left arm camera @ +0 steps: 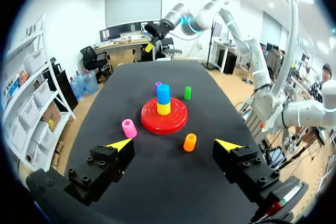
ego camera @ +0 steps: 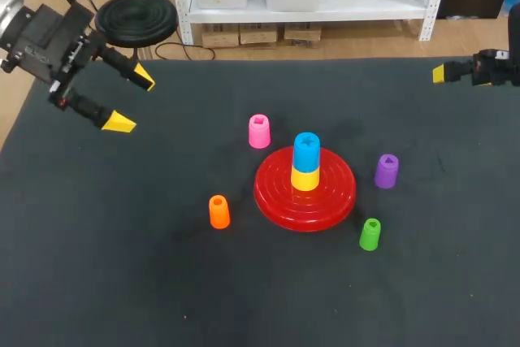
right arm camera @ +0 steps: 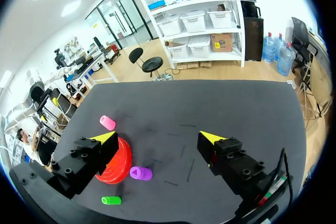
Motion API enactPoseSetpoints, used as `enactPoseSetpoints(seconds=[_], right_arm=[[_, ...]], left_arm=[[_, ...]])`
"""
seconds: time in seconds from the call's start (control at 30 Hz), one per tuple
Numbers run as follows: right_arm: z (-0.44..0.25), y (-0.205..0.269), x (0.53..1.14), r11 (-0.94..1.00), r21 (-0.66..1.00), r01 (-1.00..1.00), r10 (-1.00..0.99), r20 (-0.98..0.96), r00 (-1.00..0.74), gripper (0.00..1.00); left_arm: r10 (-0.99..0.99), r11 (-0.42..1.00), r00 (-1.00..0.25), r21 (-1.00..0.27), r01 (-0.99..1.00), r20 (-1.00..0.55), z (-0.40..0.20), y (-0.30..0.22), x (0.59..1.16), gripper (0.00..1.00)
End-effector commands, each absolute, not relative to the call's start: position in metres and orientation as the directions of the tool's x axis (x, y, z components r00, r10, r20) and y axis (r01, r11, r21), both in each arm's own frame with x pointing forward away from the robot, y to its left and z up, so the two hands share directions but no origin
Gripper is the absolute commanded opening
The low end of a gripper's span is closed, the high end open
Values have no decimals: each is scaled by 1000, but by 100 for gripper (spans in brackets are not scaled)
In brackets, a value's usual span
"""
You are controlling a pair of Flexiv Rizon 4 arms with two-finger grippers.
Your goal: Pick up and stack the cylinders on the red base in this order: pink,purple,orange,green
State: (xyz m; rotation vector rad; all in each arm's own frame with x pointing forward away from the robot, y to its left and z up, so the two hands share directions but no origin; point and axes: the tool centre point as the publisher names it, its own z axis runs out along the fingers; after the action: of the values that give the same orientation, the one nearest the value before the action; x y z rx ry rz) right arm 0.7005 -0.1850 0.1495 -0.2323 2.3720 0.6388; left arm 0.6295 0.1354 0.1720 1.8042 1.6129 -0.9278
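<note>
The red base lies mid-table with a yellow cylinder and a blue one stacked on its peg. Around it stand the pink cylinder, the purple cylinder, the orange cylinder and the green cylinder. My left gripper hangs open over the table's far left corner, holding nothing. My right gripper is open and empty at the far right edge. Ahead of it lie the purple cylinder and green cylinder. The left wrist view has the pink cylinder and orange cylinder nearest.
The black tabletop carries only the base and the cylinders. Its far edge runs just behind both grippers.
</note>
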Motion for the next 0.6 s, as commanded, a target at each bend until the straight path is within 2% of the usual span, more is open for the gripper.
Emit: enactPoseSetpoints(seconds=[0.03,0.47,0.6], right_arm=[[150,-185,700,865,384,-322,0,-643,-766,100],[150,-185,700,865,384,-322,0,-643,-766,100],[150,-185,700,865,384,-322,0,-643,-766,100]], left_arm=[[599,-83,31,-23,996,-800,161,136,620,100],[622,-82,36,-19,996,-783,156,131,616,100],[633,-100,76,16,995,-770,153,130,615,100]])
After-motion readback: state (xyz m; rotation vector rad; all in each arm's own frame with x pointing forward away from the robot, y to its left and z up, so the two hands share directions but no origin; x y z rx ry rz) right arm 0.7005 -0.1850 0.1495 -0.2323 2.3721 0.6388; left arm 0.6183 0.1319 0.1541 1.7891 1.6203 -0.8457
